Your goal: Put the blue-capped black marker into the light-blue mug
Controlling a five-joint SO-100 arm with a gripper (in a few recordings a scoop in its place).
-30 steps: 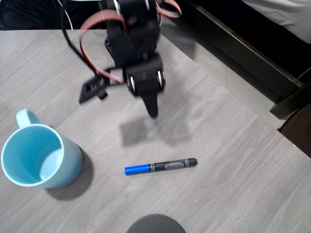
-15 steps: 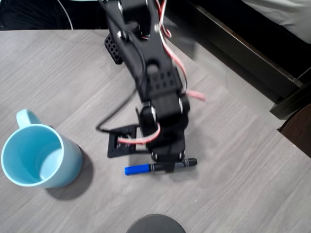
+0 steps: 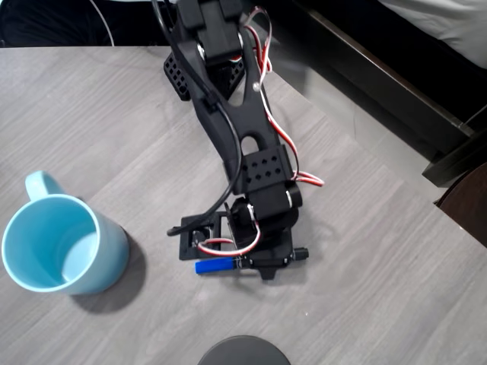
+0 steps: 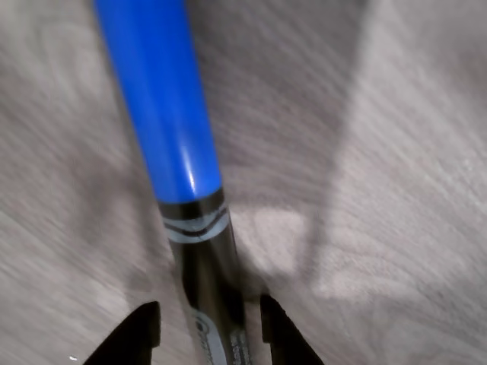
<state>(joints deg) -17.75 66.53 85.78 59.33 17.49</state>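
Observation:
The blue-capped black marker (image 3: pixel 214 266) lies flat on the grey wood table, blue cap pointing left, its barrel mostly hidden under my arm. My gripper (image 3: pixel 255 263) is down over the barrel. In the wrist view the marker (image 4: pixel 163 114) runs up the frame, and my gripper (image 4: pixel 211 323) straddles the black barrel, one fingertip (image 4: pixel 141 334) on each side with a small gap showing, so it is open. The light-blue mug (image 3: pixel 114 251) stands upright at the left, mouth up, nothing inside, with its handle at the upper left.
A dark round object (image 3: pixel 243 351) pokes in at the bottom edge just below the marker. The table's edge runs diagonally down the right side, with a dark furniture frame (image 3: pixel 380 84) beyond it. Bare tabletop lies between the mug and the marker.
My arm has swung forward and down from the back of the table. The gripper now sits around the marker's barrel. The marker and the mug lie where they were.

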